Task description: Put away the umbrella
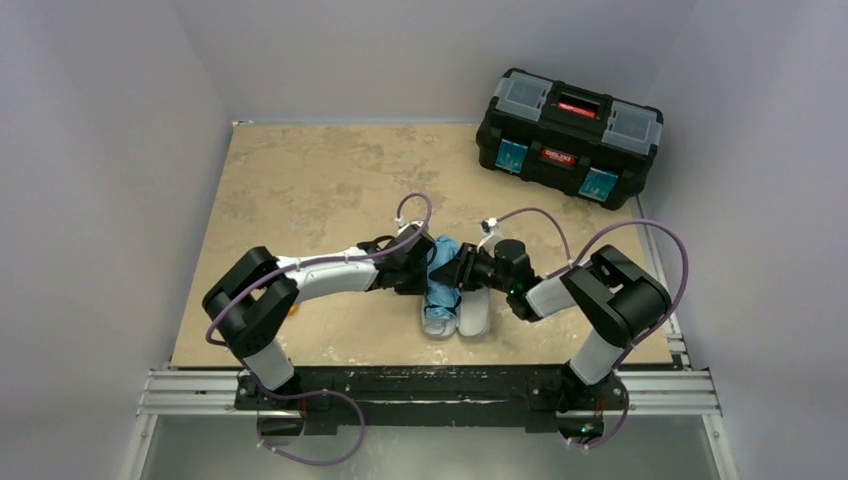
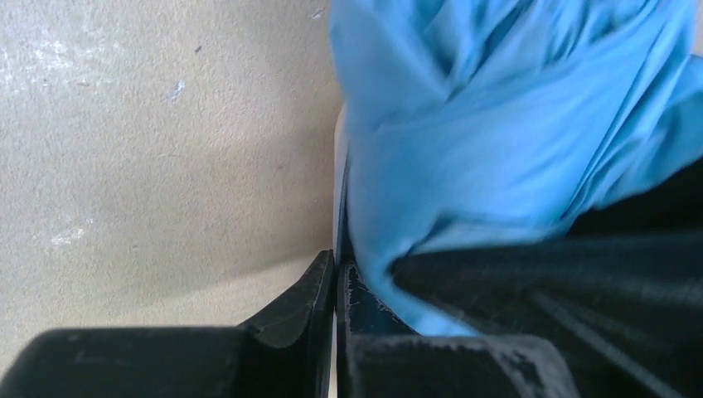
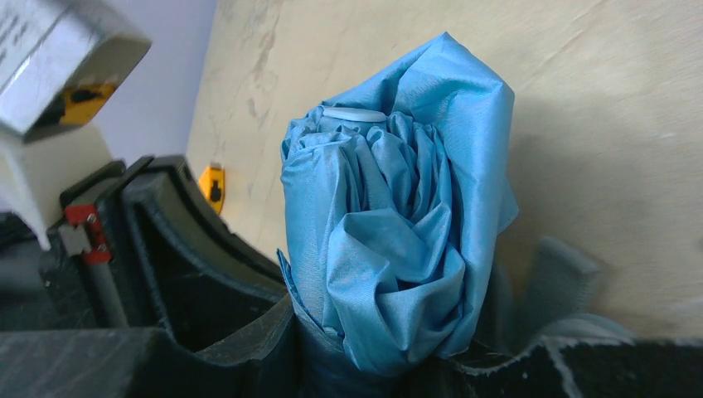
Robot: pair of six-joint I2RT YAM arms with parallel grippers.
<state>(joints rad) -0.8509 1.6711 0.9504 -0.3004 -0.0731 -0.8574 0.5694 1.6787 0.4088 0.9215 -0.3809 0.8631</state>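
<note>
The umbrella lies folded near the table's front middle, a light blue crumpled bundle. In the right wrist view the umbrella points away from the camera, a pale cap at its far end, and my right gripper is shut around its near end. My left gripper has its jaws pressed together beside the blue fabric, and the thin pale rim of a grey case runs into the slit between them. From above, the left gripper and right gripper meet at the bundle from either side.
A grey-beige oblong case lies under and just right of the umbrella. A black toolbox stands at the far right corner. A small orange tape measure sits on the table behind the left arm. Grey walls close in both sides.
</note>
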